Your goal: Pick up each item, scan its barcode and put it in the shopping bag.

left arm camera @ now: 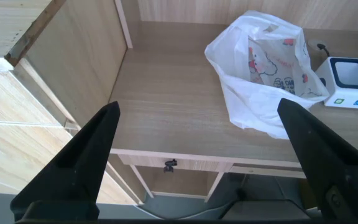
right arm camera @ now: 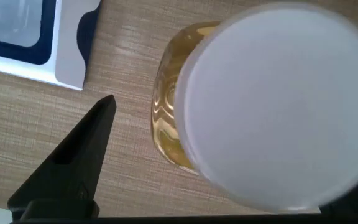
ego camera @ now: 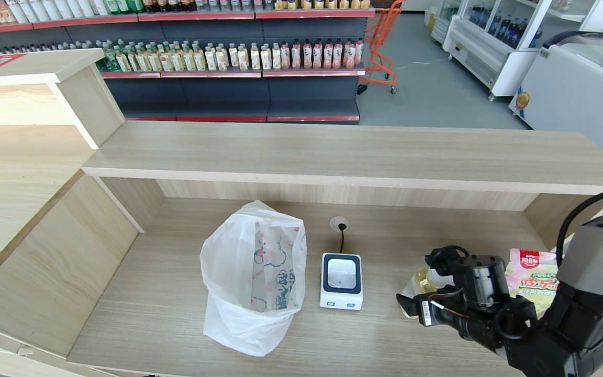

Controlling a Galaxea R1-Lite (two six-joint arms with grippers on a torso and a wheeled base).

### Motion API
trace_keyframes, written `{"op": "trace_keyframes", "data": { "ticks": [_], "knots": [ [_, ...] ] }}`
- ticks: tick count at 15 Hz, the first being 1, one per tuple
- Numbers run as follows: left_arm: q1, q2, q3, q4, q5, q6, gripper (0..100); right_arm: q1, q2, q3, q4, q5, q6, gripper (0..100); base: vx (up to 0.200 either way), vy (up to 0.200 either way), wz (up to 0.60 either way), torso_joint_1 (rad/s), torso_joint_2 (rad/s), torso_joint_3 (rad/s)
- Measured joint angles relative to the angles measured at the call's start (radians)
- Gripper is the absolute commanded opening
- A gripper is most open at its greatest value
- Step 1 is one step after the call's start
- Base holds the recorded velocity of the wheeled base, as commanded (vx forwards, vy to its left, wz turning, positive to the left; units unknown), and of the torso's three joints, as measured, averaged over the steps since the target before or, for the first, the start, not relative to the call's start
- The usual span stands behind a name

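Observation:
A clear bottle of yellow liquid (ego camera: 420,283) with a white cap (right arm camera: 278,106) stands on the counter to the right of the scanner (ego camera: 341,280). My right gripper (ego camera: 411,305) is open and sits over the bottle from above. One finger (right arm camera: 73,165) stands a short gap away from the bottle's side, and the other is hidden behind the cap. A green and pink snack pouch (ego camera: 534,275) lies behind the right arm. The white shopping bag (ego camera: 252,277) stands open left of the scanner with a printed pattern inside. My left gripper (left arm camera: 197,155) hangs open over the counter's near edge.
A raised wooden ledge (ego camera: 354,157) runs along the back of the counter, and a side wall (ego camera: 45,267) closes its left end. The scanner's cable goes through a hole (ego camera: 339,224) behind it. A drawer knob (left arm camera: 169,165) sits under the front edge.

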Motion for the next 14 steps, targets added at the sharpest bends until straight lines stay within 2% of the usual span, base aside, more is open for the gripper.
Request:
{"op": "trace_keyframes", "data": {
  "ticks": [4, 10, 11, 14],
  "knots": [
    [0.0, 0.0, 0.0, 0.0, 0.0, 0.0, 100, 0.032, 0.155, -0.004, -0.23, -0.053, -0.012, 100, 0.0, 0.0, 0.0, 0.0, 0.0, 0.0],
    [0.0, 0.0, 0.0, 0.0, 0.0, 0.0, 100, 0.05, 0.289, -0.088, -0.38, -0.053, -0.078, 100, 0.0, 0.0, 0.0, 0.0, 0.0, 0.0],
    [0.0, 0.0, 0.0, 0.0, 0.0, 0.0, 100, 0.051, 0.296, -0.113, -0.383, -0.05, -0.079, 0, 0.0, 0.0, 0.0, 0.0, 0.0, 0.0],
    [0.0, 0.0, 0.0, 0.0, 0.0, 0.0, 100, 0.05, 0.305, -0.175, -0.383, -0.041, -0.106, 0, 0.0, 0.0, 0.0, 0.0, 0.0, 0.0]
  ]
}}
